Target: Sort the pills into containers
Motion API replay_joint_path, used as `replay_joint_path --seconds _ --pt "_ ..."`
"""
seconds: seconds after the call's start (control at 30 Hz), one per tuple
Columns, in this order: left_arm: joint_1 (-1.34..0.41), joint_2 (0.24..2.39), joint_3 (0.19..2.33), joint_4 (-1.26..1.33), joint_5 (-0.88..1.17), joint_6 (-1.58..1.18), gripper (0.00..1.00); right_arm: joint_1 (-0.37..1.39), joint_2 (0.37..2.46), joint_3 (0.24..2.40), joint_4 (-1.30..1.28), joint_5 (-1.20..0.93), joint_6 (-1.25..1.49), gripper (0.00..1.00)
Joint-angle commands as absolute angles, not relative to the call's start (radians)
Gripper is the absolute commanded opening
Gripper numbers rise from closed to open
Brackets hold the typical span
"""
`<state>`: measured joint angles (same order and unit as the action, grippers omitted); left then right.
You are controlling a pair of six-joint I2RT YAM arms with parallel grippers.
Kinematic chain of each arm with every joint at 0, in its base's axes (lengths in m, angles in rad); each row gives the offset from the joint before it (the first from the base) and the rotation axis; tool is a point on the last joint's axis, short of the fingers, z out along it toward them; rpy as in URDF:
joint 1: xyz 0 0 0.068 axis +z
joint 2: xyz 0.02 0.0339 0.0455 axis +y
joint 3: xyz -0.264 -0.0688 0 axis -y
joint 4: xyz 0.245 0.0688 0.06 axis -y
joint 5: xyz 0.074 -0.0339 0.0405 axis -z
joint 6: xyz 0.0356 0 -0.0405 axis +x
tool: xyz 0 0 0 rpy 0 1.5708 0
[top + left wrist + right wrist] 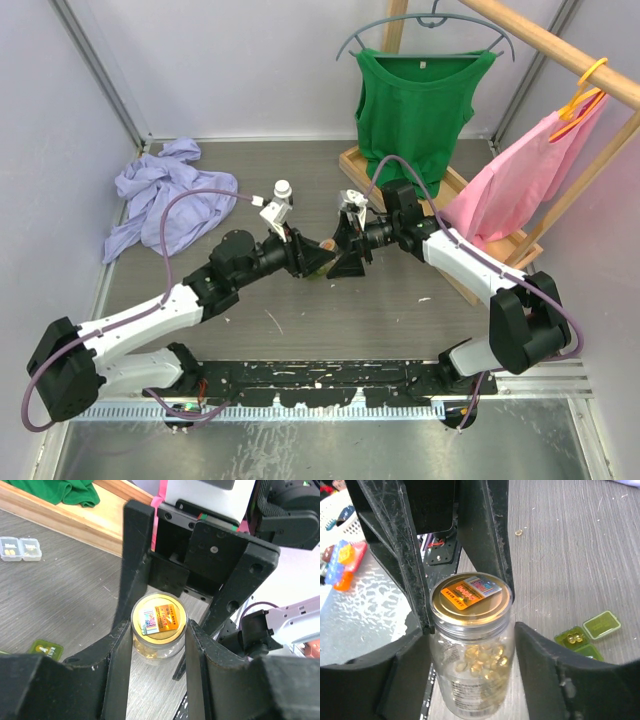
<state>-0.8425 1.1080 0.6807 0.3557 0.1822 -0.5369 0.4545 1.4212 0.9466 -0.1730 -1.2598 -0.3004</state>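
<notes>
Gold-lidded clear jar [470, 645], count one, is held up above the grey surface [570, 555] with yellow softgels inside. Left claw [159, 630]: both fingers press the jar's sides just under the lid, holding it. Right claw [470, 630]: straddles the same jar from the opposite side, a slim gap at each finger, not gripping. Pill cases, count two. Olive green case [580, 637] lies near the jar, lid flipped open, yellow pills in one compartment. Clear case [20, 549] sits well apart, by the wooden rack base [75, 522]. Loose pill [519, 532] on the surface: one.
</notes>
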Motion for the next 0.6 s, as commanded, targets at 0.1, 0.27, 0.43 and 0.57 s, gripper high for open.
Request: replay_joint_path --seconds 0.1,0.27,0.43,0.57 --pt "-0.857 1.017 0.617 0.385 0.146 -0.47 0.0 0.462 1.411 0.974 -0.136 -1.278 -0.305 0.86" --pt "-0.856 0.969 0.571 0.343 0.082 -0.445 0.0 0.462 1.42 0.977 -0.14 -1.246 -0.306 0.9" --pt "-0.835 0.897 0.501 0.203 -0.234 -0.416 0.0 0.459 1.424 0.99 -0.202 -1.182 -0.38 0.92" --pt "-0.759 0.84 0.439 0.144 -0.461 -0.455 0.0 0.457 1.426 0.989 -0.225 -1.147 -0.426 0.92"
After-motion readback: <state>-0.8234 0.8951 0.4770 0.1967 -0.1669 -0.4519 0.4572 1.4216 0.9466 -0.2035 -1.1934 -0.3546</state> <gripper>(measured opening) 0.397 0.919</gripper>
